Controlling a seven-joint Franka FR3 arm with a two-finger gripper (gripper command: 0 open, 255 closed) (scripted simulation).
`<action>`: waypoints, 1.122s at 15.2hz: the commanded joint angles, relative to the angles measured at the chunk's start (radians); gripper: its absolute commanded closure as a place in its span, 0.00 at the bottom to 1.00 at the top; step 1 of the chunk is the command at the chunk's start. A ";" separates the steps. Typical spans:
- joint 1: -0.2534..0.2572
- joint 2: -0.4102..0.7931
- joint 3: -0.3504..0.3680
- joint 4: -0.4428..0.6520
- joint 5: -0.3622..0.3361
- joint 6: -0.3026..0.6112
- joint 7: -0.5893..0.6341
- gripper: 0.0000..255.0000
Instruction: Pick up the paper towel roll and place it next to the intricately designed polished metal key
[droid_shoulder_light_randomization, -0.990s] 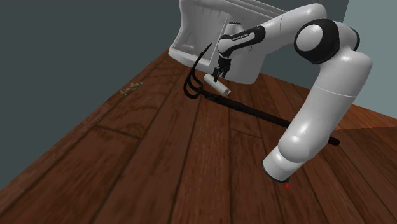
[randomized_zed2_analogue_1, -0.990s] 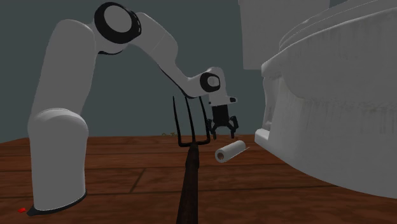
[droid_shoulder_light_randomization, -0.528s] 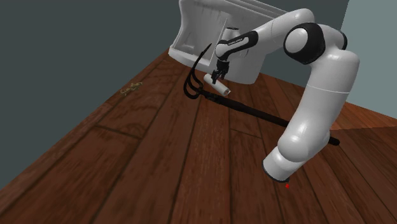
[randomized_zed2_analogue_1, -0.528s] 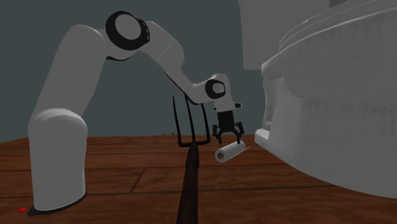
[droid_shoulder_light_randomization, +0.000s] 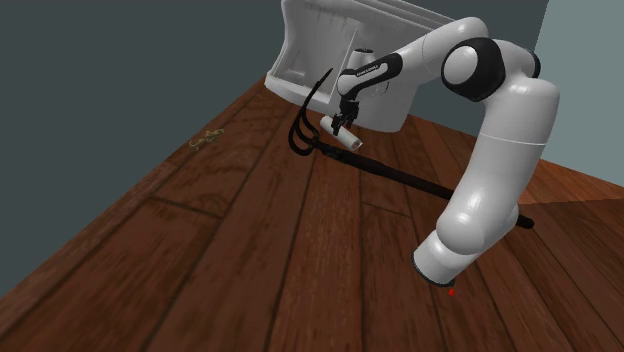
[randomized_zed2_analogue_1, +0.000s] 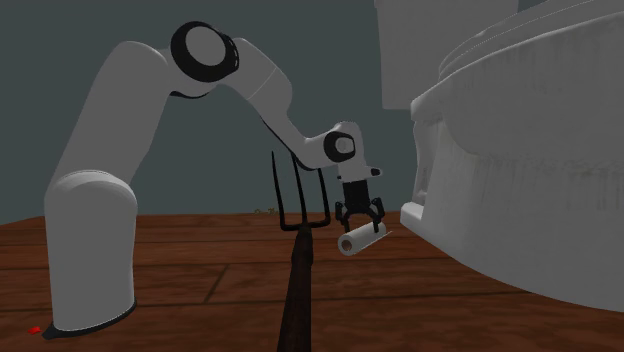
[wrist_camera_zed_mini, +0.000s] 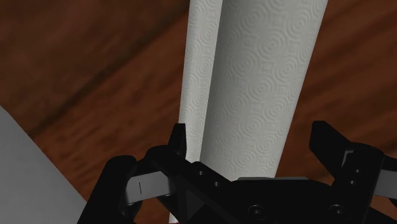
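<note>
The paper towel roll (droid_shoulder_light_randomization: 345, 139) (randomized_zed2_analogue_1: 360, 240) lies on its side on the dark wood floor (droid_shoulder_light_randomization: 230, 250), white with an embossed pattern (wrist_camera_zed_mini: 254, 70). My black gripper (droid_shoulder_light_randomization: 341, 123) (randomized_zed2_analogue_1: 362, 216) hangs straight over it, fingers pointing down. In the wrist view the gripper (wrist_camera_zed_mini: 254, 137) stands open and straddles the roll: one fingertip (wrist_camera_zed_mini: 180, 137) is at the roll's edge, the other (wrist_camera_zed_mini: 326, 137) stands apart from it. The small brass-coloured key (droid_shoulder_light_randomization: 207, 140) lies on the floor well away, toward the shoulder view's left, near the grey wall.
A black pitchfork (droid_shoulder_light_randomization: 410, 178) (randomized_zed2_analogue_1: 299, 280) lies on the floor right beside the roll, tines curving up near the gripper. A large white fixture (droid_shoulder_light_randomization: 320, 50) (randomized_zed2_analogue_1: 520, 200) stands just behind the roll. The tines stand between roll and key, with open floor beyond them.
The gripper has come down and a little toward the white fixture, from above the roll to straddling it. The roll has not moved.
</note>
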 joint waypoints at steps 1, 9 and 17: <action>0.000 0.000 0.000 0.000 0.000 0.000 0.000 0.00; 0.000 0.000 0.000 0.000 0.000 0.000 0.000 1.00; 0.002 -0.034 -0.001 0.023 -0.002 -0.057 -0.006 1.00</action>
